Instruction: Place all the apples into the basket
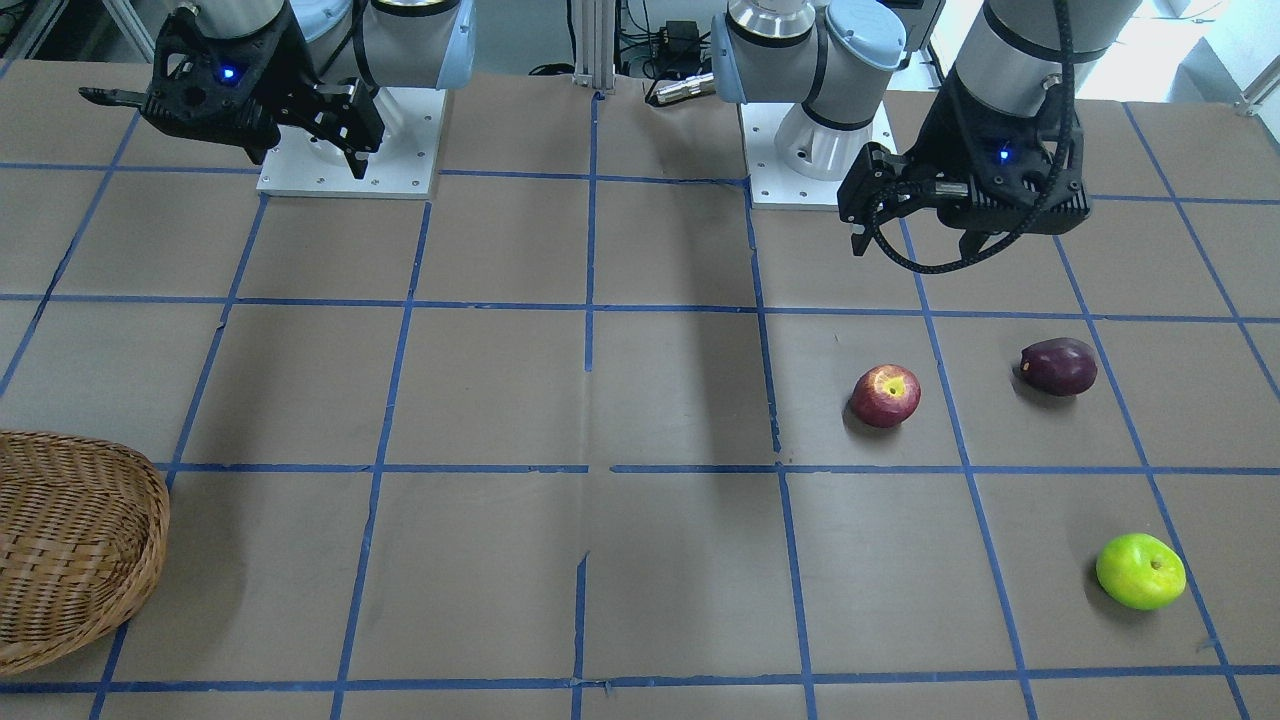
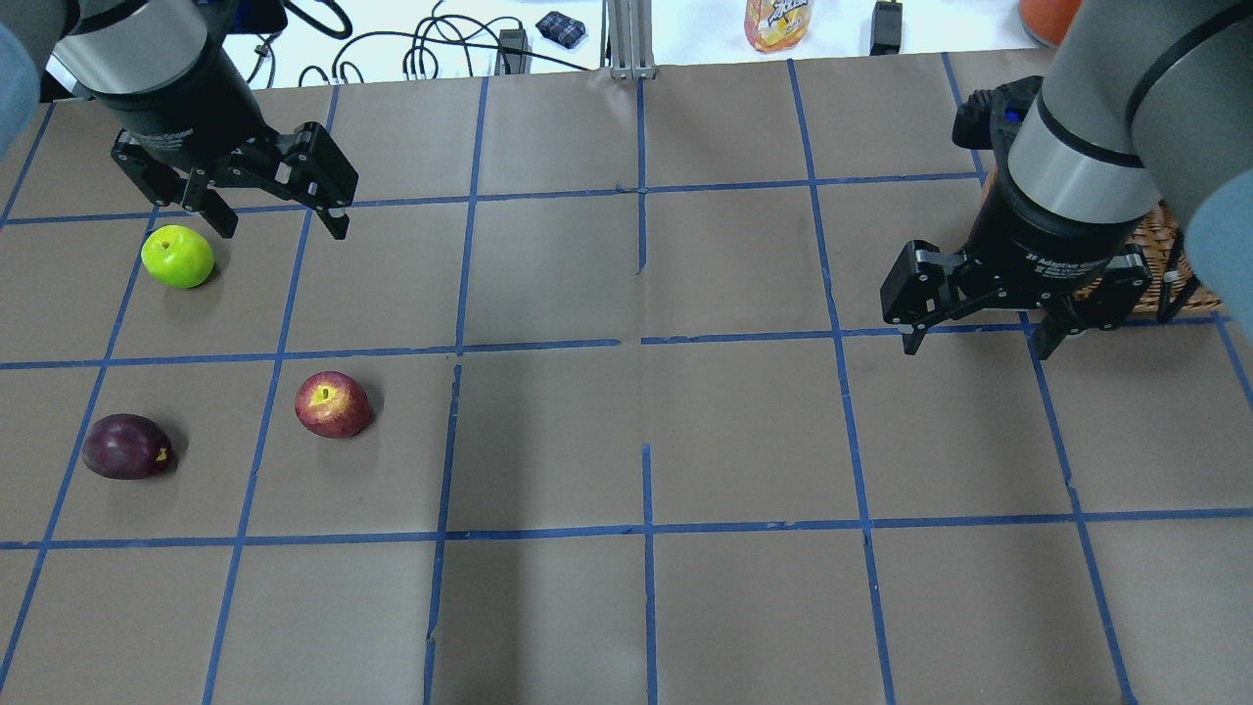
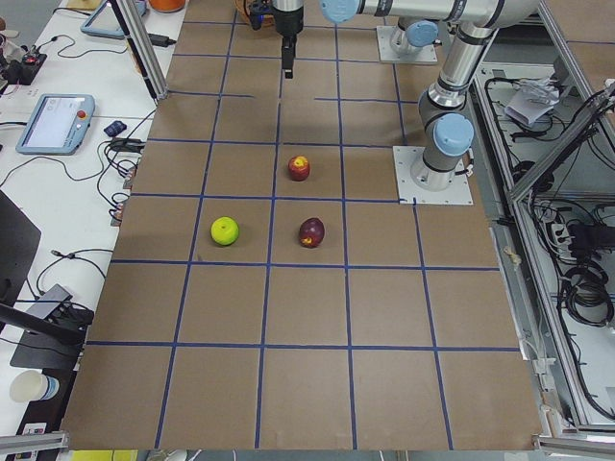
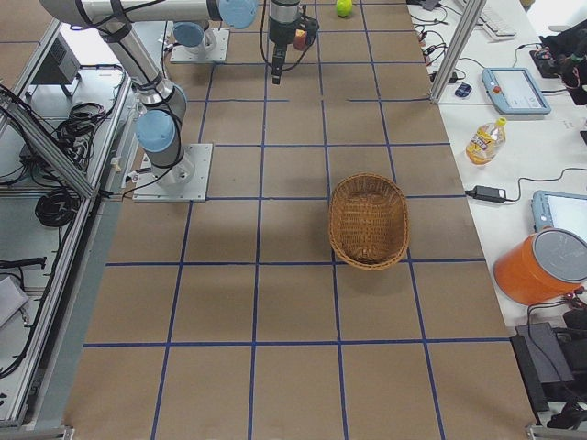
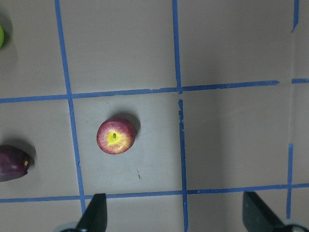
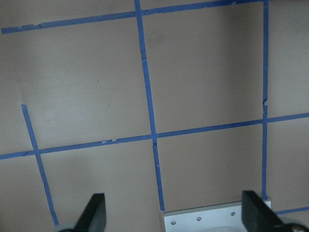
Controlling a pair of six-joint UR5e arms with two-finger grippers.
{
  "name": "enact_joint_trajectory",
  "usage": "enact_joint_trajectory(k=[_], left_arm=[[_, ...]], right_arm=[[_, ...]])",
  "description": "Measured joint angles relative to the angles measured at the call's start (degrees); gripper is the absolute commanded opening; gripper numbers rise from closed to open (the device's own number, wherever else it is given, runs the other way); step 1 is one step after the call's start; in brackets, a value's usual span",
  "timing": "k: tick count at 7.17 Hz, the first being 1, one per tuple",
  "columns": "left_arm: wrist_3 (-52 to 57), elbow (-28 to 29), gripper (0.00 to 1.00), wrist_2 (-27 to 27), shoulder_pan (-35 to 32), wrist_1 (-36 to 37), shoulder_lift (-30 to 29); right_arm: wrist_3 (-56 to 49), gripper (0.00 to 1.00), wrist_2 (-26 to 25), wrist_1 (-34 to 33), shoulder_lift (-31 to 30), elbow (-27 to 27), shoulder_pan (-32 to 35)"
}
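Two apples, a red one and a green one, and a dark purple eggplant lie on the table on my left side. My left gripper (image 2: 279, 223) is open and empty, held above the table nearer the red apple than the green one. Its wrist view shows the red apple (image 5: 116, 136) ahead of the open fingertips (image 5: 96, 212). The wicker basket (image 1: 70, 545) (image 4: 369, 220) stands on my right side, partly hidden behind my right arm in the overhead view. My right gripper (image 2: 977, 343) is open and empty above bare table well away from the basket.
Blue tape lines grid the brown table. Two white arm base plates (image 1: 350, 160) (image 1: 790, 160) sit at the robot's edge. A drink bottle (image 2: 778, 20), cables and an orange bucket (image 4: 541, 266) lie on the bench beyond the table's far edge.
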Motion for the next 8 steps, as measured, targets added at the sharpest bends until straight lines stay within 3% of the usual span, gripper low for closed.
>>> enact_joint_trajectory(k=[8], left_arm=[[0.3, -0.5, 1.0, -0.1, 1.3, 0.1, -1.5]], right_arm=[[0.0, 1.0, -0.4, 0.0, 0.0, 0.0, 0.0]])
